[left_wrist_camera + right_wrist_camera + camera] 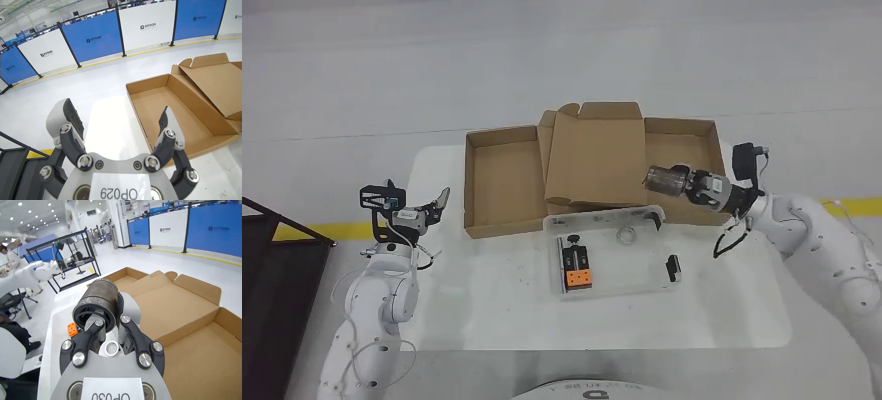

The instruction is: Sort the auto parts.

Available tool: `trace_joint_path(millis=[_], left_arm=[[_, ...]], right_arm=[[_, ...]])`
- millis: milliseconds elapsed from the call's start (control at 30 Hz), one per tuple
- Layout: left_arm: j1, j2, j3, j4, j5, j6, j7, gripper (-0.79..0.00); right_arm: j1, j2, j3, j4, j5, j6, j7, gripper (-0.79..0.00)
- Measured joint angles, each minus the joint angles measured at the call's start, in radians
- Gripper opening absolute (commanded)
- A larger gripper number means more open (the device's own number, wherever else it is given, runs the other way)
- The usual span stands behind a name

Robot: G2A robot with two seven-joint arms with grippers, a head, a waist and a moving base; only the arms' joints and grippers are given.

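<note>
The right tool (105,311) is pinching a dark, hollow metal cylinder (98,298), one finger inside its open end and the other against its outer wall, above the right compartment of an open cardboard box (504,190). The scuffed cylinder, ringed by a thin groove, is lying sideways in the grip. The left tool (118,111) is hovering, fingers spread, over the desk's (462,300) left end, beside the box.

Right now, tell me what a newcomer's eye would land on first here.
The dark metal cylinder clamped in the right gripper, above the open cardboard box, draws the eye first. Next, the orange block in the clear tray; the left gripper hangs open at the table's edge.
</note>
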Motion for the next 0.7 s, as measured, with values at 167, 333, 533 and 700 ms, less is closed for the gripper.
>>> trace_joint_path(millis=[167, 333, 533, 700], left_arm=[[0.000, 0.000, 0.000, 0.000, 0.000, 0.000, 0.000, 0.000], [0.000, 0.000, 0.000, 0.000, 0.000, 0.000, 0.000, 0.000], [0.000, 0.000, 0.000, 0.000, 0.000, 0.000, 0.000, 0.000], [0.000, 0.000, 0.000, 0.000, 0.000, 0.000, 0.000, 0.000]], right_arm=[[0.078, -0.036, -0.066, 0.133, 0.170, 0.080, 0.151, -0.785], [0.129, -0.070, -0.110, 0.224, 0.214, 0.207, 0.250, -0.785], [0.159, -0.099, -0.128, 0.289, 0.205, 0.304, 0.272, -0.785], [0.180, -0.116, -0.126, 0.345, 0.193, 0.380, 0.269, -0.776]])
